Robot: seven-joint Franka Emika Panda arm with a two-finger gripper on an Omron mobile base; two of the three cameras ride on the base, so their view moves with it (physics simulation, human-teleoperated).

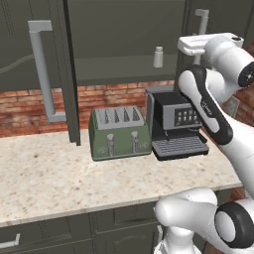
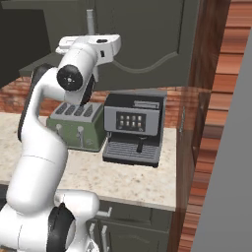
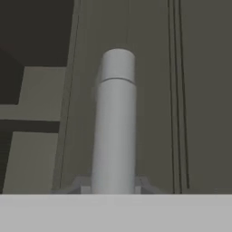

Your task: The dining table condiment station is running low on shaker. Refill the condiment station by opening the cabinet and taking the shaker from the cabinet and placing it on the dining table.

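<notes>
Claw is clamped on the right door's bar handle, which you see upright between the tips. Going left to right in the left base view:
- the left door of the cabinet is swung open
- toaster on the counter
- shaker upright on the cabinet shelf, above and between the toaster and the coffee machine, well apart from the claw

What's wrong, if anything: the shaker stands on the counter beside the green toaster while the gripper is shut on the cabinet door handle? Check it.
The shaker stands on the shelf inside the open cabinet, not on the counter beside the toaster, as the left base view shows. The gripper is shut on the door handle.
</notes>
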